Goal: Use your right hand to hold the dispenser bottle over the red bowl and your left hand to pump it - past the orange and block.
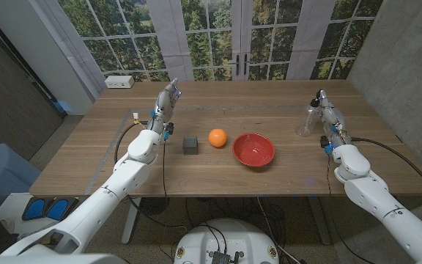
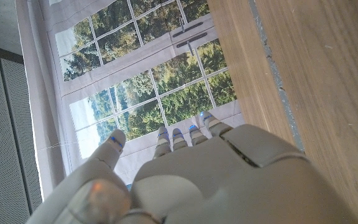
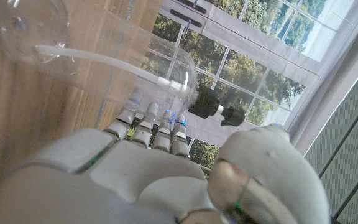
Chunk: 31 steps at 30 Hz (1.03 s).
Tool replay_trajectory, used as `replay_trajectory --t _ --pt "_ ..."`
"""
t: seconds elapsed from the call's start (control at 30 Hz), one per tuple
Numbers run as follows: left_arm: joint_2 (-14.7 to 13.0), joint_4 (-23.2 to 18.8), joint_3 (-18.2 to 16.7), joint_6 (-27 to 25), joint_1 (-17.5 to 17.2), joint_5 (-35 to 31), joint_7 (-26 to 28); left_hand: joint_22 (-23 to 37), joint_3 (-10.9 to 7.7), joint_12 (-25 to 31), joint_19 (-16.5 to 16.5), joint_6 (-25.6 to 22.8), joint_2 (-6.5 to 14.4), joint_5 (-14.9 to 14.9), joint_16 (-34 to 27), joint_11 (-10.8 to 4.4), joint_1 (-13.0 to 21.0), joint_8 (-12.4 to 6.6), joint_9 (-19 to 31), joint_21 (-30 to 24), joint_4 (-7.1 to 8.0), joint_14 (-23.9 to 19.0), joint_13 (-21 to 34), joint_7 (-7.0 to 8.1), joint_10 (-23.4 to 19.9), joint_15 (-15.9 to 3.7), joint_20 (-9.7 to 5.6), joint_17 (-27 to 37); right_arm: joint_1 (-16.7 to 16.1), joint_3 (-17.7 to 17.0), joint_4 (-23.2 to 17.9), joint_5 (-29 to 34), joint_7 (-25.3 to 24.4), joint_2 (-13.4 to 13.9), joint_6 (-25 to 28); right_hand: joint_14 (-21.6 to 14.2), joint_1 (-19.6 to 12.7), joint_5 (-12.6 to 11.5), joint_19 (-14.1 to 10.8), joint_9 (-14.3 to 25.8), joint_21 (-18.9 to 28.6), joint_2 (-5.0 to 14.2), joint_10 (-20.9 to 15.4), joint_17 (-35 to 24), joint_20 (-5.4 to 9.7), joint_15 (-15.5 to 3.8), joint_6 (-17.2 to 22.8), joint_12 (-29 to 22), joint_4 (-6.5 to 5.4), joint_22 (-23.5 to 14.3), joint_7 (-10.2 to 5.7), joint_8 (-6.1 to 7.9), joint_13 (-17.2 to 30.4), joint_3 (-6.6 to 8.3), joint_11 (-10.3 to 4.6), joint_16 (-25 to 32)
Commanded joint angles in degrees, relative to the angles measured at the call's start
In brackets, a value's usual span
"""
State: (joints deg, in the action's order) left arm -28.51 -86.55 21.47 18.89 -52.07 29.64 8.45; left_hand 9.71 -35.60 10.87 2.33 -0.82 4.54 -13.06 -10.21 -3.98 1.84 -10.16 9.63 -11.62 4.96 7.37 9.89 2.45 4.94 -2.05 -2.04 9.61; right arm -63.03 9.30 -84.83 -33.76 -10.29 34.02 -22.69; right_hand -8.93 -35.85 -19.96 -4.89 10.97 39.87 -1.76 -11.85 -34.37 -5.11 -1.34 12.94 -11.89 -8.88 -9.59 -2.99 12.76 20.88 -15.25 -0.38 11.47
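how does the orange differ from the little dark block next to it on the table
The orange is round and bright orange; the block is squarish and dark grey. The orange lies nearer the red bowl, the block nearer the left hand. Both rest on the wooden table, untouched.

Soft, even light falls on the table [image 1: 284, 180]; shadows beneath things are faint. The head view bends at its edges. Both wrist views look slightly soft up close, and the printed panes there appear overexposed.
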Motion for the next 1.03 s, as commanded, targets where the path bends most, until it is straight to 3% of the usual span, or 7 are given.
replay_trajectory --t 0.03,0.33,0.67,0.87,1.03 --pt "-0.1 0.5 -0.7 0.5 -0.4 0.9 -0.3 0.2 -0.40 -0.2 0.1 0.1 3.9 0.2 0.1 0.02 0.1 0.04 0.0 0.4 0.00 0.7 0.0 0.38 0.6 -1.87 0.36 0.1 -0.4 -1.8 2.0 -8.3 7.2 -1.3 -4.5 -0.8 1.4 -0.4 -0.8 0.1 -0.3 0.94 -1.3 0.3 0.09 0.12 1.5 -0.4 -0.61 -0.2 0.19 0.49 -0.3 -0.13 -0.04 0.7" --pt "-1.6 -0.9 -1.8 0.0 -1.8 1.8 -0.5 0.2 -0.46 -0.2 0.0 0.2 3.8 0.2 0.2 0.00 0.2 0.03 0.0 0.4 -0.05 0.8 0.0 0.44 0.7 -1.85 0.36 0.1 -1.7 -3.5 -0.7 -11.1 8.5 0.0 -3.5 -1.7 4.0 -0.4 -2.1 0.0 -0.9 3.06 -3.5 1.2 0.50 0.06 3.6 -0.8 -0.81 -0.2 0.99 0.68 -1.3 -0.04 0.08 1.1" --pt "-4.0 -1.1 -3.6 0.4 -3.5 5.0 -4.0 0.2 -0.53 -0.2 0.0 0.2 3.8 0.2 0.1 0.03 0.2 0.05 0.0 0.4 -0.08 0.8 0.0 0.39 0.7 -1.82 0.37 0.1 -6.0 -4.7 -8.1 -7.8 1.7 0.8 -1.9 -3.6 5.1 0.0 -3.5 0.0 -1.4 4.51 -6.2 2.3 0.64 0.23 5.3 -1.3 -0.25 -0.2 1.80 0.75 -2.2 0.30 0.56 1.7" --pt "-3.4 4.2 -3.5 2.3 -2.4 7.7 -9.2 0.2 -0.56 -0.2 0.0 0.2 3.8 0.2 0.1 0.04 0.2 0.04 0.0 0.4 -0.09 0.8 0.0 0.36 0.7 -1.80 0.36 0.1 -10.9 -5.9 -16.6 -4.0 -4.4 3.0 2.3 -5.0 5.9 0.3 -3.6 0.0 -2.0 5.42 -7.8 3.0 0.46 0.38 6.5 -1.5 -0.17 -0.2 2.38 0.83 -2.7 0.47 0.94 2.0" --pt "-2.8 7.9 -2.9 1.2 -0.7 9.7 -12.4 0.2 -0.59 -0.2 0.0 0.2 3.8 0.2 0.1 0.05 0.2 0.03 0.0 0.4 -0.09 0.8 0.0 0.35 0.7 -1.75 0.37 0.1 -12.7 -6.0 -19.7 -1.4 -7.5 1.7 2.3 -6.0 6.4 0.7 -3.7 0.0 -2.5 6.08 -8.8 3.6 0.38 0.06 7.1 -1.5 0.02 -0.2 2.67 0.78 -3.2 0.64 0.85 2.2"
